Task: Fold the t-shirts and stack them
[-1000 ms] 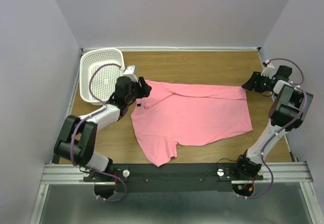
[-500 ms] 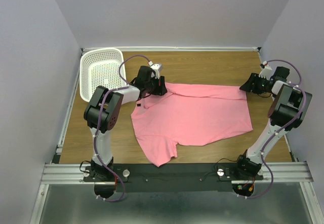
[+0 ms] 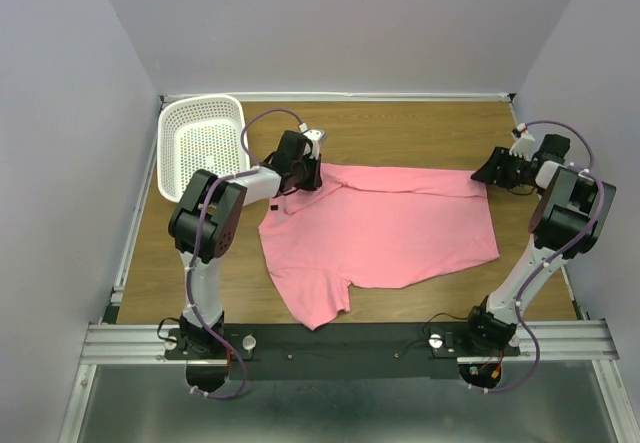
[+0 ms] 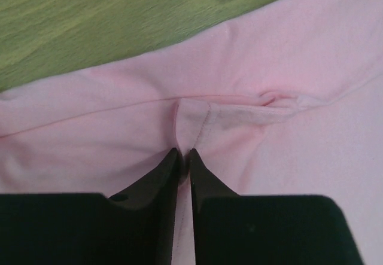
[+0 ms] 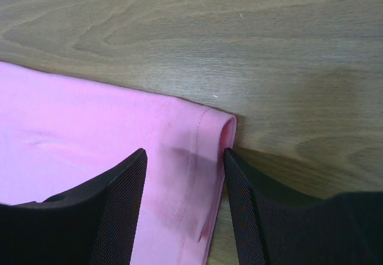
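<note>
The salmon-pink t-shirt lies spread flat across the wooden table. My left gripper is at its far left edge. In the left wrist view that gripper has its jaws pinched together on a small raised fold of the t-shirt beside a seam. My right gripper is at the shirt's far right corner. In the right wrist view this gripper is open, with the hemmed corner of the t-shirt lying between its fingers, one fingertip just off the cloth's edge.
A white perforated basket stands at the far left corner of the table, just left of my left arm. Walls close in the table on the left, far and right sides. Bare wood shows beyond the shirt's far edge.
My left arm swung from the shirt's left side to its far left edge, and its jaws closed on a fold of cloth. The right gripper hardly moved and stayed open.
</note>
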Controlling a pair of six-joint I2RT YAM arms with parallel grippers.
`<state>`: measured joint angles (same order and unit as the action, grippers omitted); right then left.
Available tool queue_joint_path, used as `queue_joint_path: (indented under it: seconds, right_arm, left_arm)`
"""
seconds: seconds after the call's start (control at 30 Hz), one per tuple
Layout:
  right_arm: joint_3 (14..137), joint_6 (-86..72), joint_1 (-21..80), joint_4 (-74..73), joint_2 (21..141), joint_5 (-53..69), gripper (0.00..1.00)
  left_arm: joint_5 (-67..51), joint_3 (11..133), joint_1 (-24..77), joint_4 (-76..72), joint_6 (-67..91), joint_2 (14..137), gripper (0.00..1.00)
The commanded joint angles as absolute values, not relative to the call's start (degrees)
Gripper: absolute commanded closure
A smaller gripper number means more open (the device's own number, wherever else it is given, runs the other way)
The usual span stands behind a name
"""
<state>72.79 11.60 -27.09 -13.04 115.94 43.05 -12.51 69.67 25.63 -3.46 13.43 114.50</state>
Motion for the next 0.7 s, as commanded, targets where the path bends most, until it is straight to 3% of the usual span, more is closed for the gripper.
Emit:
queue_joint_path:
  seconds: [0.0, 0.07, 0.2, 0.57, 0.67]
  right_arm:
    - [71.98, 12.13, -26.9, -13.71, 114.08, 44.38, 0.38]
    - [71.98, 12.04, -26.9, -13.8, 114.08, 44.38, 0.38]
    - [71.98, 11.95, -26.98, -13.8, 113.82, 44.3, 0.38]
    - [71.54, 12.13, -26.98, -13.8, 113.47, 44.38, 0.38]
    - [71.46, 12.13, -26.98, -13.97, 113.03, 44.56, 0.38]
  left_arm:
    - [-11.34, 70.75, 26.28, -1.23, 12.66, 114.35, 0.9]
    - [-10.9, 70.93, 26.54, -0.79, 12.57, 113.47, 0.97]
    - [-9.41, 71.19, 27.07, -0.09, 12.39, 110.49, 1.0]
    - [-6.07, 69.7, 29.09, 2.72, 11.16, 106.17, 1.0]
    - [-5.28, 69.43, 29.09, 2.9, 10.99, 106.96, 0.96]
